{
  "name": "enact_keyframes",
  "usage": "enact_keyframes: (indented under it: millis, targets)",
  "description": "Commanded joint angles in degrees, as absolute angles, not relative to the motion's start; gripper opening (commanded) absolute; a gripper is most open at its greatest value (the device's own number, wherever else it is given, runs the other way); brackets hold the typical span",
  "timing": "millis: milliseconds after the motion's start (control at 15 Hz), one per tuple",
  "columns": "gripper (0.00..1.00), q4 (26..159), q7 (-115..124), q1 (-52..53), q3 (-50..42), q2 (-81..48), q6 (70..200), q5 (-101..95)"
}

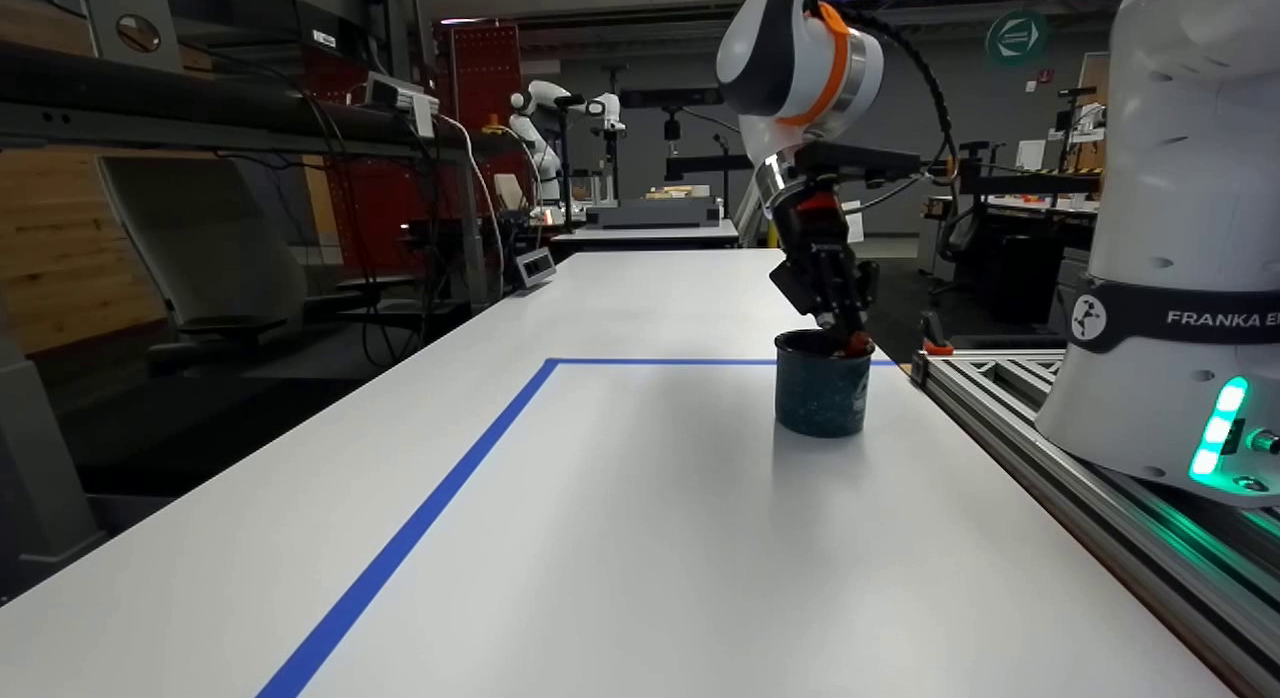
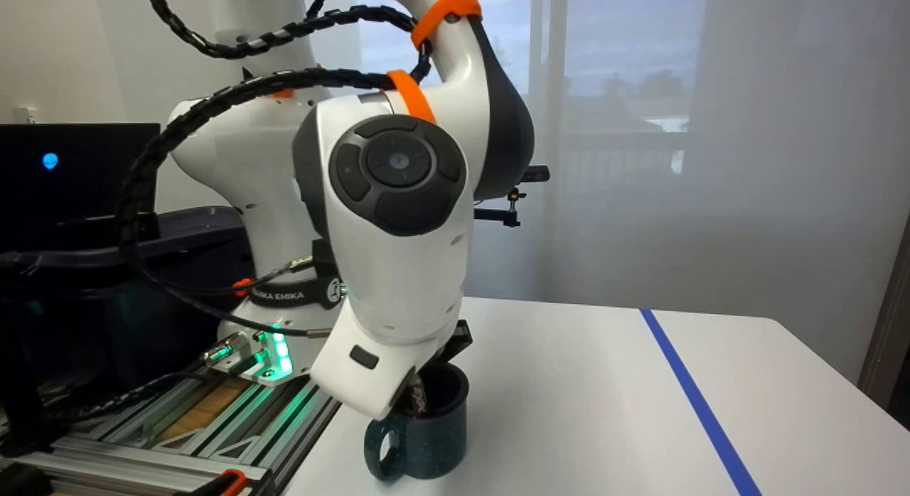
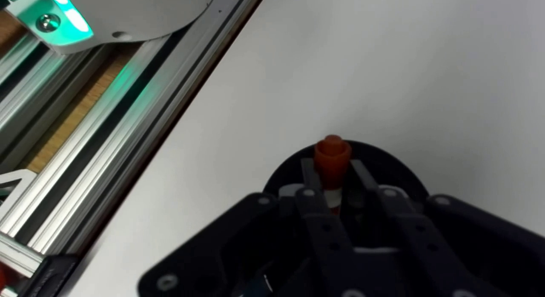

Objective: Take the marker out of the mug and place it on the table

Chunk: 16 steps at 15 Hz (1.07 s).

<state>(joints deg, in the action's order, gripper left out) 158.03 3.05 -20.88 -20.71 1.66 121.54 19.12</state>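
Note:
The dark blue-teal mug (image 1: 820, 398) stands upright on the white table (image 1: 600, 578) near the robot base. Its handle side shows in an exterior view (image 2: 435, 439), and its dark inside in the wrist view (image 3: 394, 171). The marker (image 3: 333, 173) leans in the mug, its reddish-orange end up at the rim; that end also shows in an exterior view (image 1: 857, 345). Its lower part is hidden. My gripper (image 3: 331, 160) reaches down to the mug's mouth, a finger on each side of the marker's end, appearing closed on it. The arm largely hides the gripper in an exterior view.
The metal rail (image 1: 1060, 538) of the robot mount runs along the table edge beside the mug. The white robot base (image 1: 1170, 378) stands on it. Blue tape (image 1: 430, 503) marks a rectangle on the table. A black bin (image 2: 106, 325) stands behind the rail.

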Motion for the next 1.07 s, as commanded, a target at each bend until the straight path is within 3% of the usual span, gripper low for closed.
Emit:
enact_keyframes:
  millis: [0,67,667,800,1000]
  targets:
    - [0.01,158.0,0.6,-21.2,-21.2,1.1,121.8,20.7]
    - [0.05,157.9,0.6,-21.0,-21.0,1.9,121.1,20.2]
    - [0.05,157.1,-1.2,-21.3,-20.4,19.0,100.2,14.4]
    - [0.05,160.7,0.1,-21.7,-19.1,26.3,102.2,13.4]
    - [0.05,157.3,-0.4,-20.0,-16.6,26.7,106.8,13.6]
